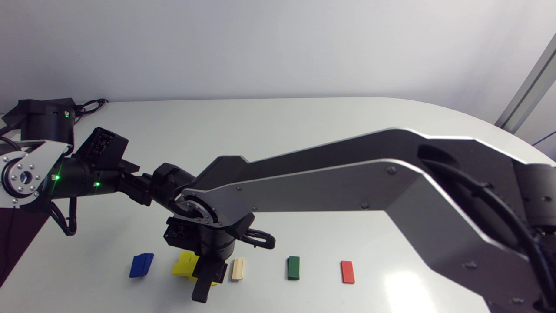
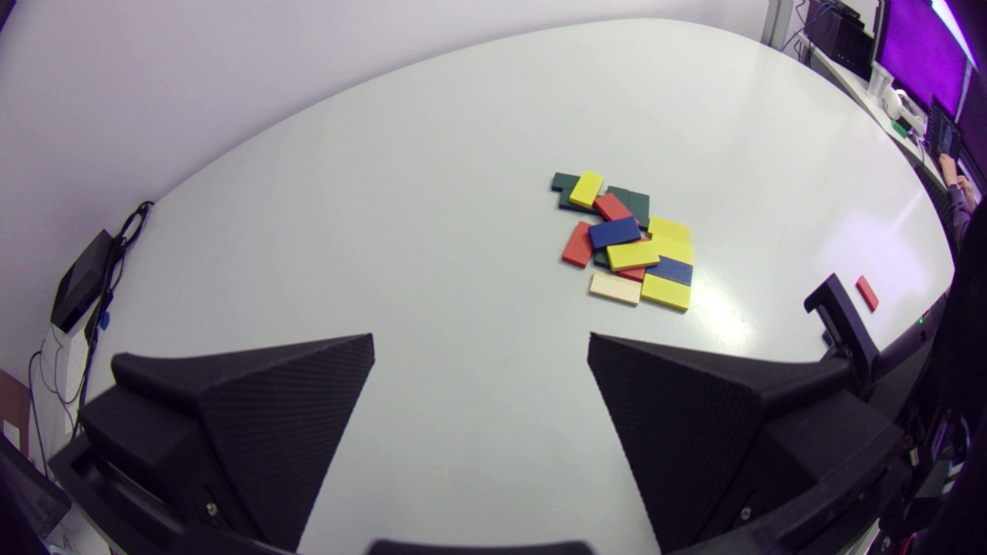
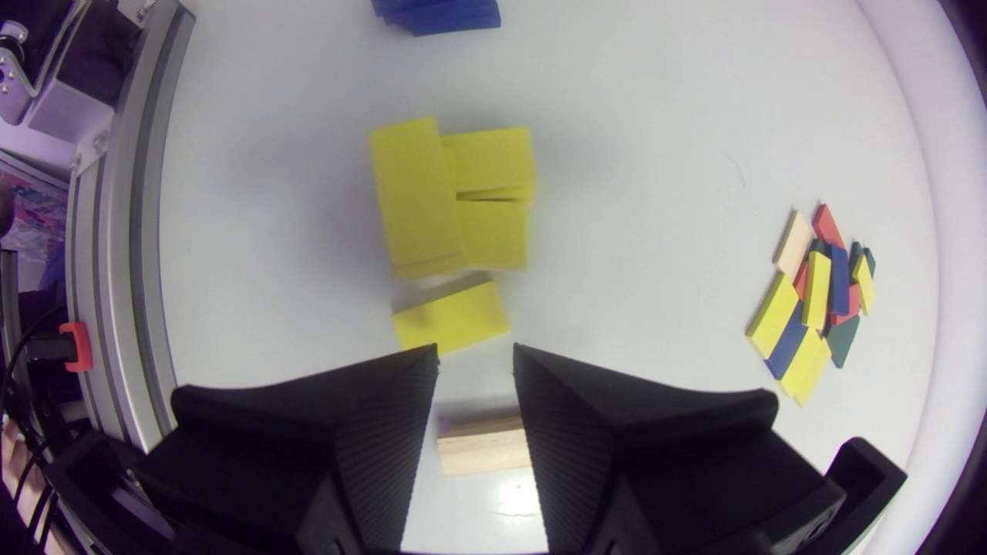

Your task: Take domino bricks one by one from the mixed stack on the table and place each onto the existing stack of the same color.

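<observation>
One stiff, probably light yellow domino brick (image 3: pixel 451 316), grippable across its long edges, lies before the empty, part-open right pincer (image 3: pixel 476 353).

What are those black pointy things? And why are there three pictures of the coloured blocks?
It is a robot with two arms at a white table. One camera looks down from above; the other two ride on the arms' wrists, so each sees its own pincer, those black wedges. The left pincer is open and empty, facing the mixed pile of coloured domino bricks. The right pincer is open too, holding nothing; a loose yellow brick lies just ahead of it, next to the yellow stack. From above you see the sorted row: blue stack, yellow stack, wooden stack, green stack and a red brick.
</observation>
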{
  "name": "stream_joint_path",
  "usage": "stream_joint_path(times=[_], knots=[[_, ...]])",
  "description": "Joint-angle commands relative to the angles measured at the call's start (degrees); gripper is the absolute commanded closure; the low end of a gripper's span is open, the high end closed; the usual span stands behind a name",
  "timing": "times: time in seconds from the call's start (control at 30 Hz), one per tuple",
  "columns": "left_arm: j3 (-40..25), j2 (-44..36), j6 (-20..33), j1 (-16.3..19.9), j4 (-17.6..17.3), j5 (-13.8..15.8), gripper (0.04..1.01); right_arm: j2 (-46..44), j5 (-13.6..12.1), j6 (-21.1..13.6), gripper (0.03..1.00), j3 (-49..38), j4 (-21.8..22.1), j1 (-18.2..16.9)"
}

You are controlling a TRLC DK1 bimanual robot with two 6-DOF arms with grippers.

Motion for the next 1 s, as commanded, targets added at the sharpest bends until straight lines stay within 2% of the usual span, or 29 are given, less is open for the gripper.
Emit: stream_joint_path(times=[0.0,0.4,0.97], knots=[[0.07,-0.63,0.19,-0.48,-0.54,0.64,0.057,-0.86,0.25,-0.24,0.792,-1.90,-1.42,0.09],[-0.02,-0.81,0.10,-0.39,-0.62,0.64,0.057,-0.33,0.25,-1.12,0.795,-2.07,-3.27,1.24],[0.51,-0.72,-0.25,-0.57,-0.98,0.64,0.057,0.20,0.34,-1.56,0.795,-3.04,-3.44,2.47]])
